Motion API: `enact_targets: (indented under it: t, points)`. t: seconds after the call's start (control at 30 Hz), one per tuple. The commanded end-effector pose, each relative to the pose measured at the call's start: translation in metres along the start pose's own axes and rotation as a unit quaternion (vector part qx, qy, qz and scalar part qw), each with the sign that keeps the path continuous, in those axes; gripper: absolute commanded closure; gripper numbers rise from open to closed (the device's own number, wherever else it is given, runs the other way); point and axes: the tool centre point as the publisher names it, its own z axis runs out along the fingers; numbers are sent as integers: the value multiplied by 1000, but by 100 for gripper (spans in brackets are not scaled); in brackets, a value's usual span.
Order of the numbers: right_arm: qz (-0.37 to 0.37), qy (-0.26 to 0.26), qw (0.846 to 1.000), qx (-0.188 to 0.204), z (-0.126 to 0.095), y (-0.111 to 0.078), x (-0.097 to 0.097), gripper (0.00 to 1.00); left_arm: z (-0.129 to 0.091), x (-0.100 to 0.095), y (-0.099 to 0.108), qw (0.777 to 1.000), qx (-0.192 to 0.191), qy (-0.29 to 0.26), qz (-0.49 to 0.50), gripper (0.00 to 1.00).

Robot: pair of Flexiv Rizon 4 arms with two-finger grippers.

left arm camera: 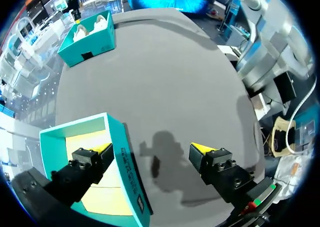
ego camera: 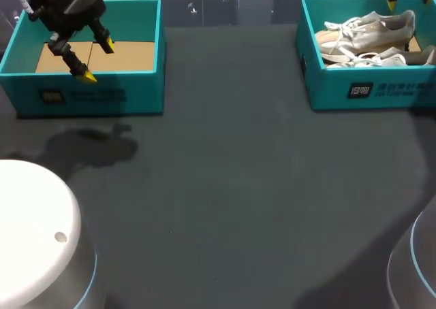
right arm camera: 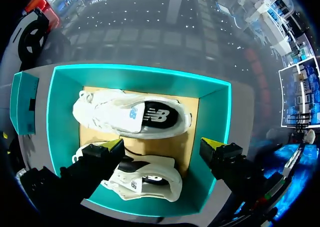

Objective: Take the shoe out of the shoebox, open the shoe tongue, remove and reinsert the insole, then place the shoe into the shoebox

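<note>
At far left an empty teal box (ego camera: 88, 50) is overhung by the wide-open left gripper (ego camera: 97, 60); far right, two white sneakers (right arm camera: 131, 118) are seen in the shoebox (right arm camera: 62, 132) beneath the wide-open right gripper (right arm camera: 162, 149).

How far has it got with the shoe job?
Hard to say. Two white shoes lie in the right shoebox, with the open right gripper above them. The open left gripper hangs over the left shoebox, which shows only cardboard. Nothing is held. This fits a shoe awaiting pickup or one already put back.
</note>
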Motion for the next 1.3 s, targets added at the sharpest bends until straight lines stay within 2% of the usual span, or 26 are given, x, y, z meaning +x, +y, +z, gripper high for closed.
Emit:
enact_targets:
  t: [0.03,0.17,0.27,0.3,0.77,0.8,0.87,0.93,1.07,1.1,1.17,1.3]
  points:
    - [-4,-3,1000,-5,-13,-15,7,0,-9,7,12,961,-46,-63,-265,0]
    - [-13,-1,1000,-3,-19,-22,14,0,-13,9,30,934,-55,-85,-342,0]
    - [-16,6,1000,1,-27,-30,21,0,-23,13,43,913,-40,-106,-393,0]
    - [-16,7,1000,1,-32,-34,23,0,-28,14,46,912,-57,-127,-385,0]
    - [-16,7,1000,1,-32,-34,23,0,-28,14,46,912,-57,-127,-385,0]
    - [-7,-8,1000,14,-29,-32,26,0,-28,14,46,912,-57,-127,-385,0]
    - [8,6,1000,8,-32,-36,31,0,-34,8,50,883,-47,-105,-456,0]
    - [27,-7,1000,12,-35,-44,36,0,-37,4,59,866,-36,-84,-491,0]
    - [48,-8,999,13,-42,-58,45,0,-37,-10,73,808,-68,-65,-582,0]
    - [52,-6,999,13,-44,-61,47,0,-36,-12,76,805,-66,-62,-587,0]
    - [56,-4,998,13,-47,-67,52,0,-35,-15,81,781,-82,-62,-616,0]
    - [63,-1,998,8,-51,-78,60,0,-31,-18,88,750,-100,-76,-649,0]
